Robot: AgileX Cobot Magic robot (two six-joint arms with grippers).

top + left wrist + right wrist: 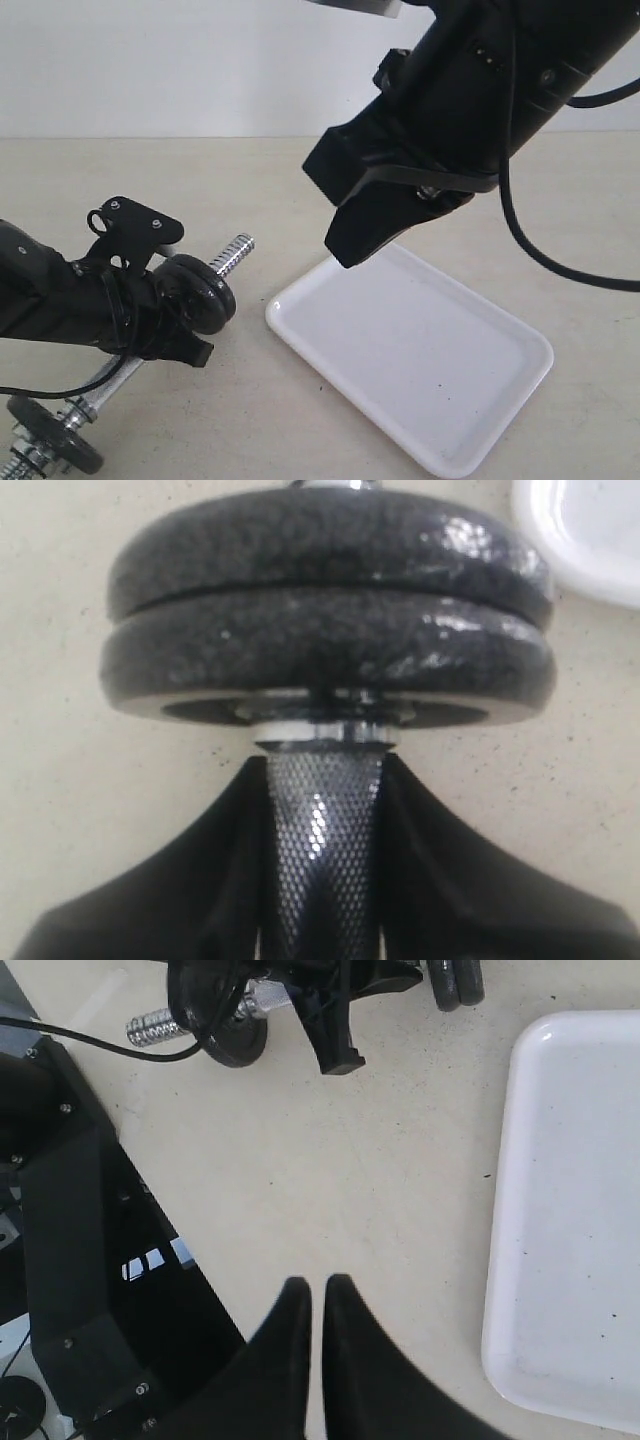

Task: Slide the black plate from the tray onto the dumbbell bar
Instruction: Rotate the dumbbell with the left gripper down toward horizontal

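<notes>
- Lower left of the exterior view: the end disc [60, 448] sits low and appears to rest on the tabletop. That end probably serves as a pivot for the raised end.
- Left of centre: the left gripper [322, 780] is clamped on the knurled handle of the dumbbell bar [232, 252], just behind the discs. The grip tilts the threaded end upward and toward the tray. I judge this makes the bar a steady peg for loading.
- Centre of the left wrist view: two discs sit face to face on the bar, touching. The one farther from the fingers is, as I judge it, the black plate [330, 550], seated against the inner disc [330, 655]. In the exterior view, bare thread shows beyond the pair.
- Lower right of centre: the tray [420, 370] lies flat with nothing on it, which fits the plate being on the bar.
- Upper right of centre: the right gripper [316, 1295] has its jaws together on nothing. It hangs over the tray's upper-left corner, well apart from the bar. The sliding step looks done, and what remains is probably only letting go of the bar.
</notes>
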